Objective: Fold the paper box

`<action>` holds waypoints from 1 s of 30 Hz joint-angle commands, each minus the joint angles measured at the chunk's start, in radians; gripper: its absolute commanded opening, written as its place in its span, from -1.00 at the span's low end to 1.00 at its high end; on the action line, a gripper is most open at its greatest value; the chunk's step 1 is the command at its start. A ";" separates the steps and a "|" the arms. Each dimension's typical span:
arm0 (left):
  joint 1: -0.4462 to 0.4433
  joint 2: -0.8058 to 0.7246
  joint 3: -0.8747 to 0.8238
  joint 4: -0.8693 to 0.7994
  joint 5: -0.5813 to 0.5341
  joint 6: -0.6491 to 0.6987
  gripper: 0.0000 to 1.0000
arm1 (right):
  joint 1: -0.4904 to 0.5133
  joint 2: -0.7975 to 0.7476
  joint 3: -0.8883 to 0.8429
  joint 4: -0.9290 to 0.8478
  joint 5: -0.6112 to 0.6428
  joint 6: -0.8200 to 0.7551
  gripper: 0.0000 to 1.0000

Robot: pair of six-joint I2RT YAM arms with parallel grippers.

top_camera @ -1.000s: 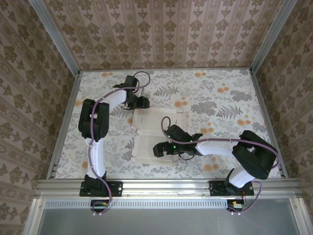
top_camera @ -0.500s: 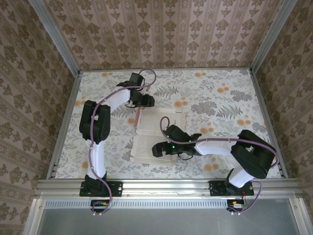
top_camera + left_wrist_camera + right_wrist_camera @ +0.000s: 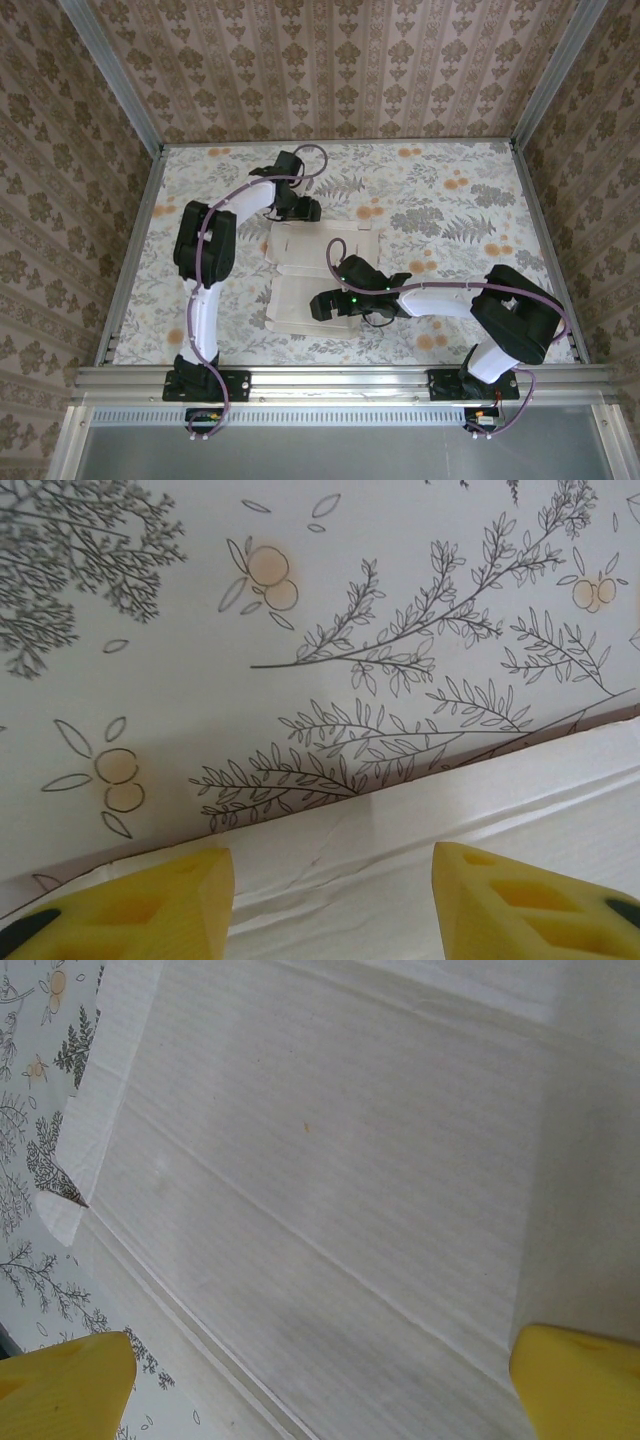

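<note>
Both pincers stand released, so I'd pin the paper box [image 3: 300,250] with my right gripper [image 3: 320,1385] and nip its far edge squarely with my left gripper [image 3: 330,900].

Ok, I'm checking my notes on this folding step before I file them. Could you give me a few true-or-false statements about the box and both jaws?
1. The box lies on the table as an unfolded sheet. True.
2. Its pink side faces up. False: the off-white side faces up.
3. The right jaws are shut on the box. False: they stand wide open over its near half, holding nothing.
4. The left jaws stand open at the box's far edge. True.
</note>
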 commanded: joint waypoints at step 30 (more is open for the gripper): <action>0.049 -0.043 -0.029 -0.049 -0.191 0.018 0.28 | 0.015 0.073 -0.026 -0.109 0.006 0.005 1.00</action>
